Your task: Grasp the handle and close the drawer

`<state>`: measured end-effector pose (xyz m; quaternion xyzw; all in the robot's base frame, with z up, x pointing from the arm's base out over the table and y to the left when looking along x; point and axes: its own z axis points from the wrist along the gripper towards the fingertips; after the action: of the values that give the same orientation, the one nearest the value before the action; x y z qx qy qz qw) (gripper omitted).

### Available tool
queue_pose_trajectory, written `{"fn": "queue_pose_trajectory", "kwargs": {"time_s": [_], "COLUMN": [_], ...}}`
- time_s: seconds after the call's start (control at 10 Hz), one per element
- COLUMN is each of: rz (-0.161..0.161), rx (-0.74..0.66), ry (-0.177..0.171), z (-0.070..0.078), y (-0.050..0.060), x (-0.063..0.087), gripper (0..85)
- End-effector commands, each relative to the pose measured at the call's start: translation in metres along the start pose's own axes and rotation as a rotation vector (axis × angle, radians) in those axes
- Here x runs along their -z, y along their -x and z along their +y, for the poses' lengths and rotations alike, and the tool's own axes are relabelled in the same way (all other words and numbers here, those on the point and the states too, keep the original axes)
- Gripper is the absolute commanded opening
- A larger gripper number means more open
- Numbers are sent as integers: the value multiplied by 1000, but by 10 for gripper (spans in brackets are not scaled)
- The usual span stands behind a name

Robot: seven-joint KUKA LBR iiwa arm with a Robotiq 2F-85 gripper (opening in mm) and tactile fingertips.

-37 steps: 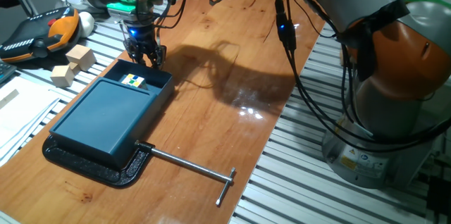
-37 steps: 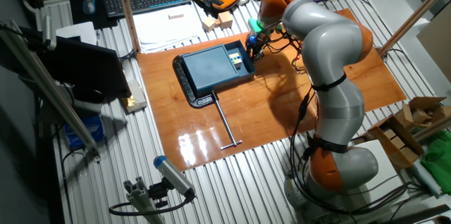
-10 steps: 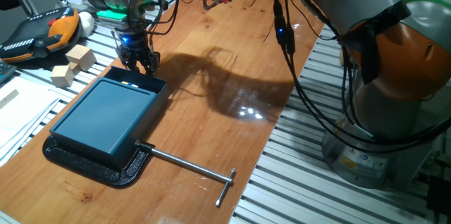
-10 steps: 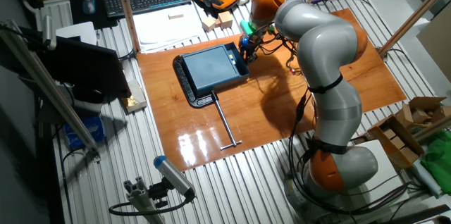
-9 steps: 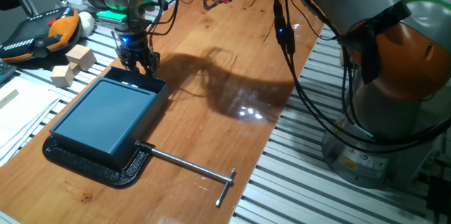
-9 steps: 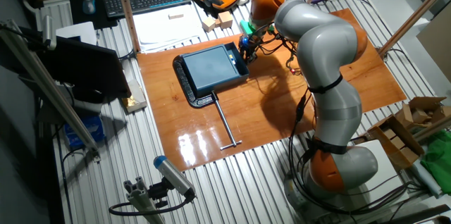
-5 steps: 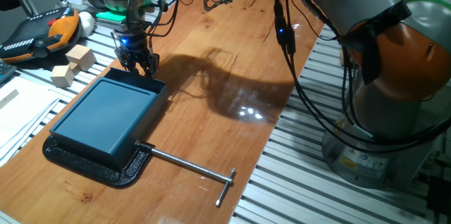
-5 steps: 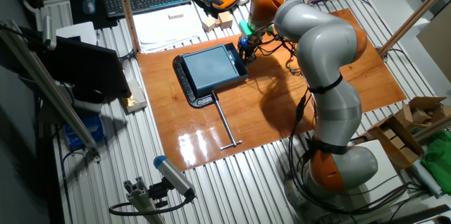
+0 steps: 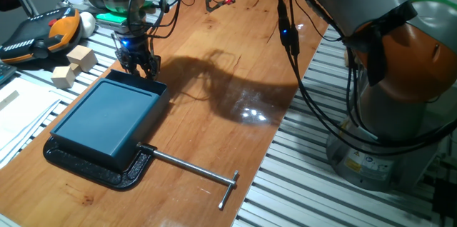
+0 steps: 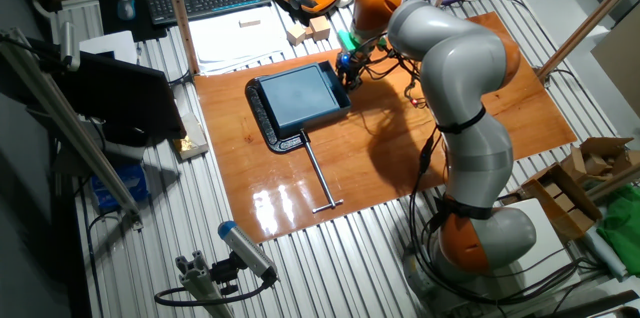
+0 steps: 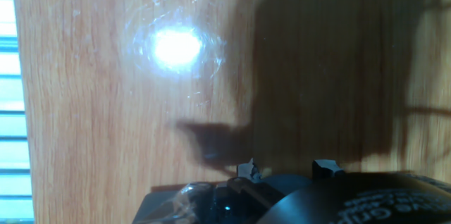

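Gripper [image 9: 140, 69] upper left of frame, fingertips down at handle [image 9: 144, 85], far end wall of drawer [image 9: 136, 87]. Drawer nearly fully inside teal box [image 9: 106, 119], left of centre. Fingers look pinched on handle, though contact too small to confirm. Metal rod [image 9: 194, 170] lower centre on wooden table [image 9: 235, 77].

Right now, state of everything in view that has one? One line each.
drawer: almost fully pushed into the teal box, only a narrow strip showing.
handle: at the hand, fingers around the rim.
hand: at the drawer's outer end; grip looks closed but cannot be confirmed.
metal rod: lying flat on the table, one end at the black base plate.
wooden blocks: resting off the board, untouched.
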<state>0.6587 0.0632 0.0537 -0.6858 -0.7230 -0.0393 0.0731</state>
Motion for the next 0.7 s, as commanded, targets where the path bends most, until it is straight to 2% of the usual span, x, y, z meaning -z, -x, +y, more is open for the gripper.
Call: {"fn": "queue_pose_trajectory", "kwargs": {"time_s": [0.0,0.6], "rz": [0,-2], "rx": [1,4], "ry": [0,0], "z": [0,-3], "y": [-1,-8], "x": [0,-3], "gripper": [7,7]}}
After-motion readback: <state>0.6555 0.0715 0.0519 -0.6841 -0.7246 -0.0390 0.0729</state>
